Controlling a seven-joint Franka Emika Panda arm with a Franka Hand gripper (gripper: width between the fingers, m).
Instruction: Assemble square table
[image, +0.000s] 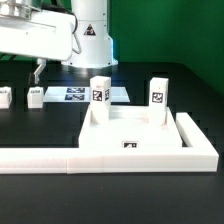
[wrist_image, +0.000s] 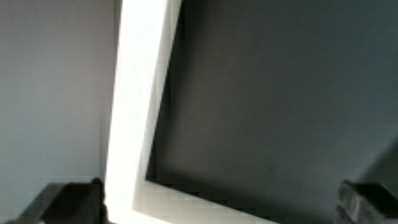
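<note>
White tabletop (image: 132, 126) tucked in rail (image: 40, 158) corner, prob vs sliding; gripper (image: 38, 72) wide open, empty, near loose legs (image: 35, 95), exterior view's left.

Four legs (image: 100, 92), one tabletop (image: 126, 130)

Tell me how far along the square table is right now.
Done: two upright legs stand on the tabletop; how firmly they are seated cannot be told. In hand: nothing. The gripper is open and hangs above bare table; the loose legs lie on the table at the exterior view's left. Left: fitting those two onto the tabletop.
</note>
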